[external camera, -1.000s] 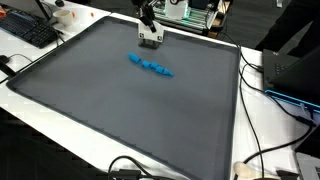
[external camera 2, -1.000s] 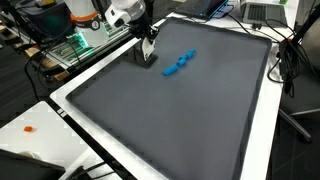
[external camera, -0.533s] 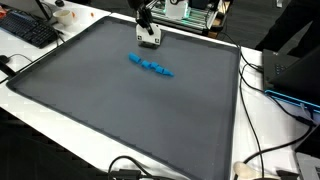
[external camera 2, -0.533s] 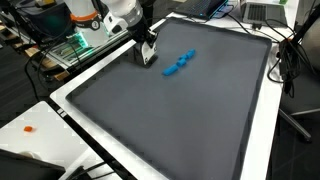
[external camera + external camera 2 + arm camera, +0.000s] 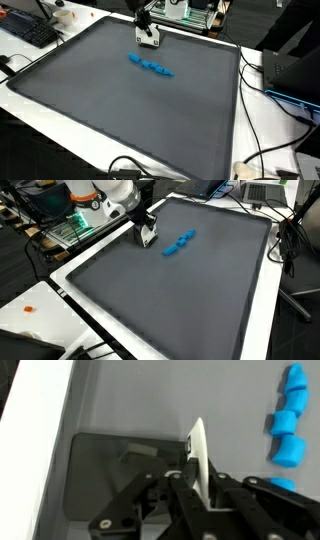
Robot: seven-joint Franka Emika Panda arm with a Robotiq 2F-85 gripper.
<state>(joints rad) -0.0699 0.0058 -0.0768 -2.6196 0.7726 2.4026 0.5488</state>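
Clamped on a thin white piece (image 5: pixel 200 448), held upright between the fingers of the claw (image 5: pixel 197 484). Poised low at the far end of the grey mat (image 5: pixel 120 110), close to its rim in both exterior views. Hard to tell whether resting on the mat or just clear of it. A short way off from the row of blue blocks (image 5: pixel 150 66), which lies flat and untouched. Judged so far: grasp made and firm, with the piece not yet released.
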